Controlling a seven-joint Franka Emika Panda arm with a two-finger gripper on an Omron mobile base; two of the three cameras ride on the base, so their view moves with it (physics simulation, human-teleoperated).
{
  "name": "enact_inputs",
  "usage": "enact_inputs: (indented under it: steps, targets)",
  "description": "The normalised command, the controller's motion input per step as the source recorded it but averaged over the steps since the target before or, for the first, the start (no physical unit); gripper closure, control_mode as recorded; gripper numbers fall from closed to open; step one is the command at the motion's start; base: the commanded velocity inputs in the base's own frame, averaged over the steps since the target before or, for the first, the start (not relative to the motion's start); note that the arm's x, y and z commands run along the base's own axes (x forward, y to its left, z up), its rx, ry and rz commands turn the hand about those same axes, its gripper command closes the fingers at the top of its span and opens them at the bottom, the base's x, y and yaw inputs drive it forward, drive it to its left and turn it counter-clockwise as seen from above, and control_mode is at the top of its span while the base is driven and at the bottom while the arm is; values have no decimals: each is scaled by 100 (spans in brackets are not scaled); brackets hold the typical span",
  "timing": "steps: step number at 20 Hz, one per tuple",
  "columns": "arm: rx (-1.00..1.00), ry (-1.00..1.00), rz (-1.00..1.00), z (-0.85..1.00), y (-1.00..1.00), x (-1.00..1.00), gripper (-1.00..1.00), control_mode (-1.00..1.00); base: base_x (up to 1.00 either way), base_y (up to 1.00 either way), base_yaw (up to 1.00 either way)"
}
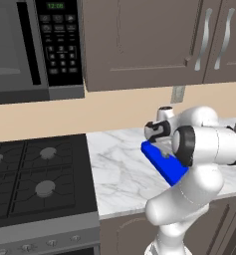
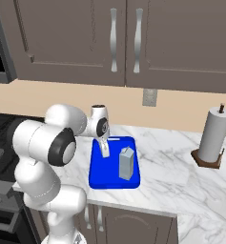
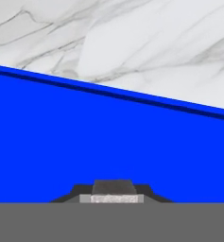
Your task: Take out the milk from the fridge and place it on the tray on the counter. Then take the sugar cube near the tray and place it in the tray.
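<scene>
Standing upright on tray (image 2: 103,176), milk (image 2: 126,163) gable up; hand (image 3: 114,193) clenched on sugar cube (image 3: 114,188).

Tray (image 2: 99,178): flat, bright blue, rectangular with rounded corners and a low rim, lying level on the white, grey-veined marble bench (image 2: 181,167) near its front edge. Milk (image 2: 126,163): small pale blue-grey carton with a gabled top, standing upright inside the tray, toward the tray's right side. Sugar cube (image 3: 114,189): tiny whitish-grey block with a darker upper face, seen close above the tray floor between the dark tips of the hand (image 3: 112,196), inside the tray's rim.
</scene>
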Motion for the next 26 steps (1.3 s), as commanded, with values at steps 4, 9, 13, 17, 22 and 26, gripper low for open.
enact_inputs:
  steps: [4,9,13,17,22,26]
  targets:
    - [0,0,0,-22,0,8,100,-100,0,0,0]
    - [0,0,0,-22,-1,8,100,-100,0,0,0]
    - [0,0,0,-19,-3,13,100,-100,0,0,0]
    - [0,0,0,-24,-1,3,100,-100,0,0,0]
    - [0,0,0,-26,0,0,-100,-100,0,0,0]
    - [0,-4,0,-8,-1,-5,-100,-100,0,0,0]
